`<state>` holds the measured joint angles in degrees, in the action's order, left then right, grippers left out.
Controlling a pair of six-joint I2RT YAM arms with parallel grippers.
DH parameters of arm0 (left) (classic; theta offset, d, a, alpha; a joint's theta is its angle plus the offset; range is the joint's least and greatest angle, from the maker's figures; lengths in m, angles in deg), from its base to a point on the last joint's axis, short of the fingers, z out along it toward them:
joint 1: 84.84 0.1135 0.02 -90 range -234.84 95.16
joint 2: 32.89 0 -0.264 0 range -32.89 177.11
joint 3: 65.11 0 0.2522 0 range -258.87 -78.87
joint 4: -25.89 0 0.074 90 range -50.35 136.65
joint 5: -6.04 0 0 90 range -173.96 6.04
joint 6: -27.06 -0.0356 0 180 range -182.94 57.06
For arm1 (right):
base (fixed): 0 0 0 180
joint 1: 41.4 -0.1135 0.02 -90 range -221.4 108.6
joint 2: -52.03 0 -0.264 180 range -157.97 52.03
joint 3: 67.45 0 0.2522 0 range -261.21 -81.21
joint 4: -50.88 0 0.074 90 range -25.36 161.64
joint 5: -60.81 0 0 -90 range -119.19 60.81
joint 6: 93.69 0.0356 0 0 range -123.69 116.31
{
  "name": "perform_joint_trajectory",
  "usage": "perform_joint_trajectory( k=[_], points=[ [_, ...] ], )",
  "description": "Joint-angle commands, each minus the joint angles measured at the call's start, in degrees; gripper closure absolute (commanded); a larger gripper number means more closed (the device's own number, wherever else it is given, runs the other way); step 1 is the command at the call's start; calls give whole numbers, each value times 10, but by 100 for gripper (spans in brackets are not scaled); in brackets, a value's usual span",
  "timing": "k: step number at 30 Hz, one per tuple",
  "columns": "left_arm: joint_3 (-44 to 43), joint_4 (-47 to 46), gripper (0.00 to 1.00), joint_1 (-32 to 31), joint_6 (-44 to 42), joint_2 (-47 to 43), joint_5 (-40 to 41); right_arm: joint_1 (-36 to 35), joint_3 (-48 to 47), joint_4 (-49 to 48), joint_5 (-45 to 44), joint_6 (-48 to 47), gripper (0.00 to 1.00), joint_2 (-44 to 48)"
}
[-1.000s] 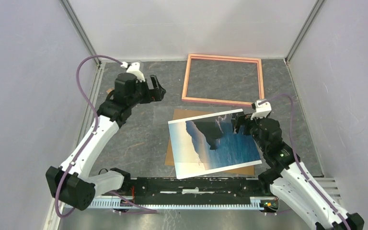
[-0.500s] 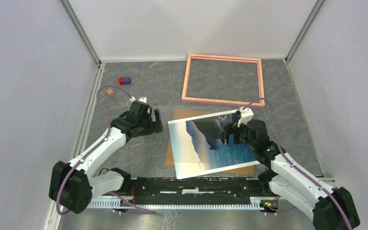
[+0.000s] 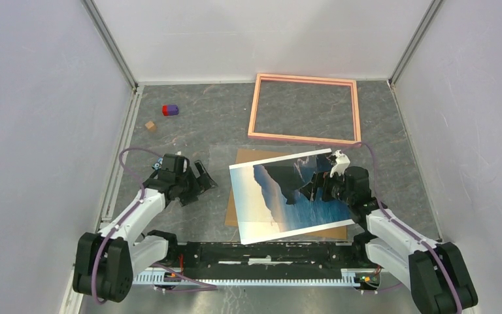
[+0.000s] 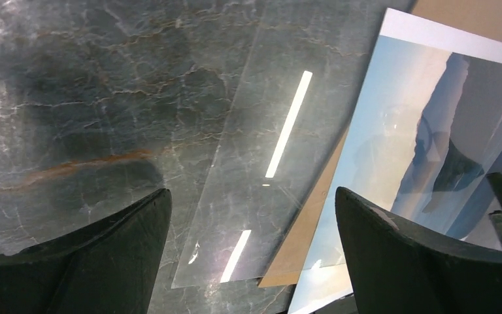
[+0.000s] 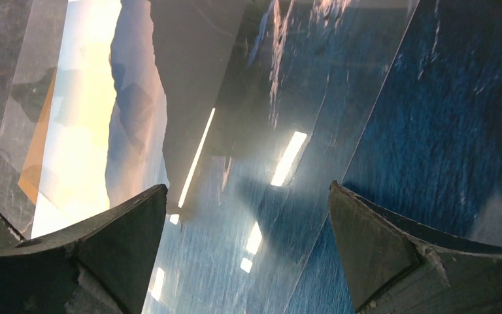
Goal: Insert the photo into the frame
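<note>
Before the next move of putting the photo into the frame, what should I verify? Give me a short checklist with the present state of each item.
1. Left gripper and right gripper open, holding nothing: ok.
2. Photo lies face up on the brown board: ok.
3. Frame opening free of objects: ok.
4. Photo uncovered: not ok, a clear sheet lies partly over it.
5. Right gripper above the photo: ok.
6. Photo edge liftable: cannot tell.

— Underfoot?
— Dark grey marbled tabletop (image 3: 189, 131), veined in rust-brown and white.
— Around it?
— Plain and pale on three sides: back wall (image 3: 261, 33), left wall (image 3: 33, 131), right wall (image 3: 477, 131). Joined at the far corners by slanting aluminium posts (image 3: 108, 42).
— Light?
— Soft, even, from overhead; long white strip-light glints (image 4: 288, 124) mirrored low down.
</note>
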<state>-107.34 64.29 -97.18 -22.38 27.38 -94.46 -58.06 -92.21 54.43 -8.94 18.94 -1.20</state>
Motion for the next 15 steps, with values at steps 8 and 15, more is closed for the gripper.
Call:
perform_joint_trajectory(
  k=[8,15],
  points=[
    [73,-82,0,28,54,-19,-74,21,23,-74,42,11,2,-37],
    [82,-128,0,28,61,27,-135,32,19,-49,34,0,2,-28]
  ],
)
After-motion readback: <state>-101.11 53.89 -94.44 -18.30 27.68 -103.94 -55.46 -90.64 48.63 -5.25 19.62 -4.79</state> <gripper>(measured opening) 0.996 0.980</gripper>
